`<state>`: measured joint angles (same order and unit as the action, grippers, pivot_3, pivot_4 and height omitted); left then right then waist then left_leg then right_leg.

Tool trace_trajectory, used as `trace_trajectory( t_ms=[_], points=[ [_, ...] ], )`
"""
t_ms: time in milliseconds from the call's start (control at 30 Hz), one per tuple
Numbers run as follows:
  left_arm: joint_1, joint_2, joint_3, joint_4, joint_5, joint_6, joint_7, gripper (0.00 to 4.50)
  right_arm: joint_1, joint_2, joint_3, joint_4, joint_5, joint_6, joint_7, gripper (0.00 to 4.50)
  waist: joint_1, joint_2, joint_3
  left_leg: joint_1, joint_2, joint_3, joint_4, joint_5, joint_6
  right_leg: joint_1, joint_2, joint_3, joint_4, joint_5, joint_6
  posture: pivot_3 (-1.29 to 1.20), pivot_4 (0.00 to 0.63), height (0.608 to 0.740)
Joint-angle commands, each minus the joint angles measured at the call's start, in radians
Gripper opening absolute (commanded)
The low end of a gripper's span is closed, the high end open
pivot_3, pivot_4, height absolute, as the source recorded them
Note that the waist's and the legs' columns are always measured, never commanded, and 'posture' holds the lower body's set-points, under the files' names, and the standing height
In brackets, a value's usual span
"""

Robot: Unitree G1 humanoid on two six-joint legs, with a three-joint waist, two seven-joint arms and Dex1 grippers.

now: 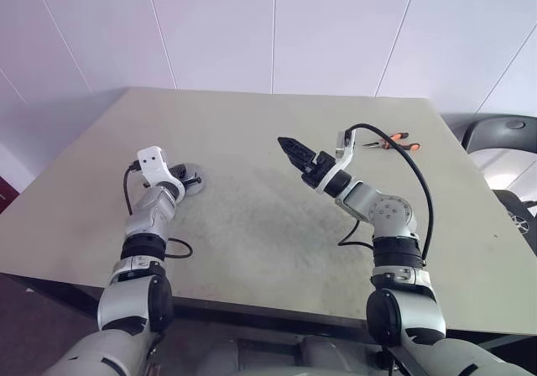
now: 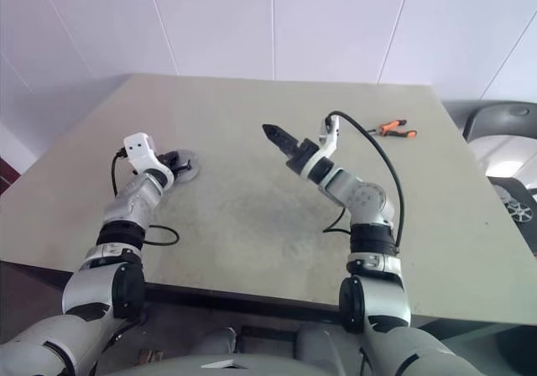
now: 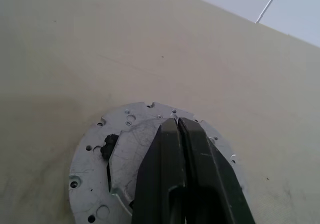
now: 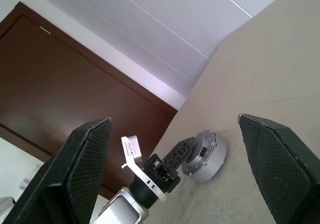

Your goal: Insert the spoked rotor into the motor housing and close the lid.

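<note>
Left eye view: the table [image 1: 277,183] spans the middle of the frame. At centre-left the left gripper [image 1: 186,177] rests on a round silver unit, the housing [image 1: 195,180], which looks closed by its lid. The right gripper [image 1: 291,148] hovers at frame centre, well apart from it and empty. Pliers [image 1: 393,144] with orange handles lie at the upper right.

Right eye view: the same layout; the housing [image 2: 185,164] sits at left-centre under the left fingers.

Left wrist view: the lid [image 3: 125,154], a flat silver plate with small holes, occupies the lower centre. The left fingers [image 3: 200,179] are clenched together, holding nothing, tips pressing on the plate near its far rim. The rotor is not visible; judged from this, it is already inside.

Right wrist view: the right fingers [image 4: 90,169] stand released, wide apart at the lower corners. Between them, lower centre, the housing [image 4: 205,156] shows as a short drum on the table.

The step seems to be seating the lid. Press straight down, centred, so it does not tilt or slide.
</note>
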<state>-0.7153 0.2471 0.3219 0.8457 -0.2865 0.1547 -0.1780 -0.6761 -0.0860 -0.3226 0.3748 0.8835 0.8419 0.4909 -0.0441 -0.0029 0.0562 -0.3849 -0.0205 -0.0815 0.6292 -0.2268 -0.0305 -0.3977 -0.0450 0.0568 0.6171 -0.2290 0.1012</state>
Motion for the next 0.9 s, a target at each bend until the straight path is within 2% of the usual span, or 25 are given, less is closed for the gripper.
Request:
trace_trajectory(
  t_ms=[33, 167, 467, 567, 733, 900],
  points=[
    [0.006, -0.004, -0.020, -0.074, 0.026, -0.161, -0.030, 0.08, -0.019, -0.002, 0.004, -0.032, -0.011, -0.031, 0.014, 4.23, 0.000, 0.000, 0.000, 0.000, 0.000, 0.000, 0.000, 0.000, 0.000, 0.000, 0.000, 0.000, 0.000, 0.000, -0.001, 0.00, 0.000, 0.740],
    [0.057, -0.028, -0.044, -0.208, -0.016, -0.242, -0.179, 0.08, -0.009, -0.008, 0.036, -0.057, -0.075, -0.126, 0.049, 4.23, 0.001, 0.000, 0.000, -0.005, 0.000, 0.000, -0.001, 0.000, 0.000, -0.004, 0.000, 0.000, -0.001, 0.002, -0.003, 0.00, 0.000, 0.740],
    [0.116, -0.034, -0.110, -0.290, 0.010, -0.290, -0.297, 0.08, -0.008, -0.034, 0.118, -0.038, -0.219, -0.260, 0.092, 4.23, 0.000, 0.000, 0.000, -0.005, 0.000, 0.001, 0.000, 0.000, 0.000, -0.005, 0.000, 0.000, -0.001, 0.002, -0.003, 0.00, 0.000, 0.740],
    [0.152, -0.041, -0.139, -0.334, -0.003, -0.290, -0.359, 0.70, -0.002, -0.044, 0.156, -0.046, -0.265, -0.291, 0.114, 4.50, -0.001, 0.000, 0.000, -0.005, 0.000, 0.001, 0.000, 0.000, 0.000, -0.005, 0.000, 0.000, -0.001, 0.002, -0.003, 0.00, 0.000, 0.740],
    [0.176, -0.059, -0.168, -0.373, -0.022, -0.271, -0.423, 2.40, 0.002, -0.046, 0.196, -0.052, -0.320, -0.337, 0.130, 4.50, 0.000, 0.000, 0.000, -0.005, 0.000, 0.001, 0.000, 0.000, 0.000, -0.005, 0.000, 0.000, -0.001, 0.002, -0.003, 0.00, 0.000, 0.740],
    [0.176, -0.079, -0.191, -0.412, -0.042, -0.244, -0.474, 4.07, 0.003, -0.060, 0.265, -0.016, -0.449, -0.445, 0.120, 4.50, 0.000, 0.000, 0.000, -0.005, 0.000, 0.001, 0.001, 0.000, 0.000, -0.005, 0.000, 0.000, -0.001, 0.002, -0.003, 0.00, 0.000, 0.740]
  ],
)
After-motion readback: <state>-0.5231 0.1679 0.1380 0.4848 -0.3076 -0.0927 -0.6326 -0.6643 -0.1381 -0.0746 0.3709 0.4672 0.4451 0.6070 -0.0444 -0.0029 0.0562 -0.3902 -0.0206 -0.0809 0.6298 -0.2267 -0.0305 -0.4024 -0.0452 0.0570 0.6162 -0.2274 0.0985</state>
